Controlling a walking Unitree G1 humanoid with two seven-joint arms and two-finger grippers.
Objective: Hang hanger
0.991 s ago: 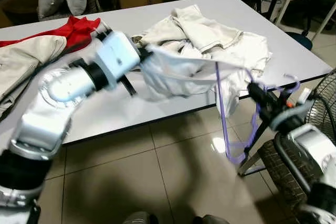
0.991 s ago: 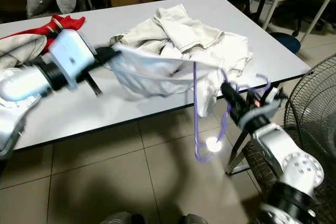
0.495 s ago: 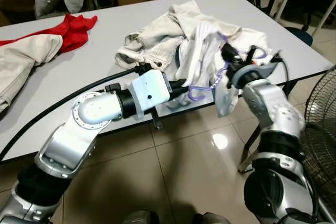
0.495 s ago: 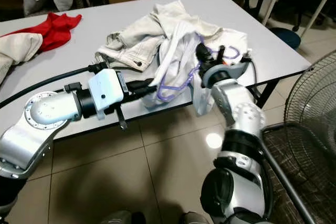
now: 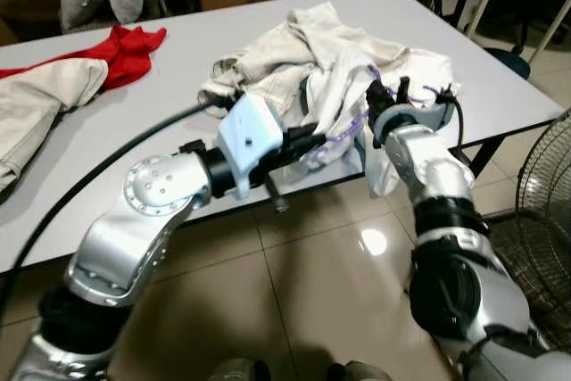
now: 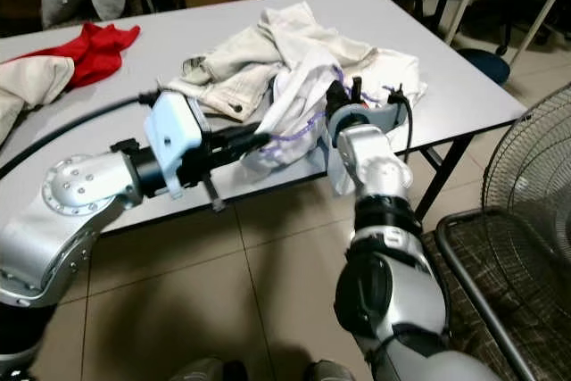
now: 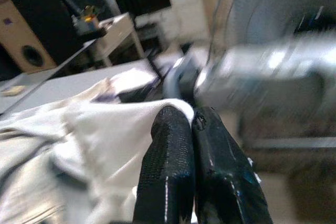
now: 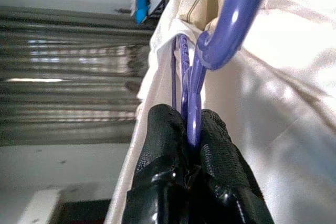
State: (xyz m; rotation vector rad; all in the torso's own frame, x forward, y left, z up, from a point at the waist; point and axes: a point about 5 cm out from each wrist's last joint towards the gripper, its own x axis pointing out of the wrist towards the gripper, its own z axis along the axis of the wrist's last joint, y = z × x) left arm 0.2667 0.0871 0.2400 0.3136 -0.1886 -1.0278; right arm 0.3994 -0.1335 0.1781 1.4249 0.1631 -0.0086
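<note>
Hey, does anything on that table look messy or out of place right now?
Yes: a heap of cream clothes lies crumpled near the table edge, one white piece drooping over it, with the purple hanger tangled in the cloth.

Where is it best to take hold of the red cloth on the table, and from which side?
Grip the red cloth at its raised, crumpled bunch near the beige garment, coming straight down from above. It lies flat and limp on the table, so an edge offers little to pinch, while the bunched folds stand up enough for a claw to close on. This is likely the easiest point.
</note>
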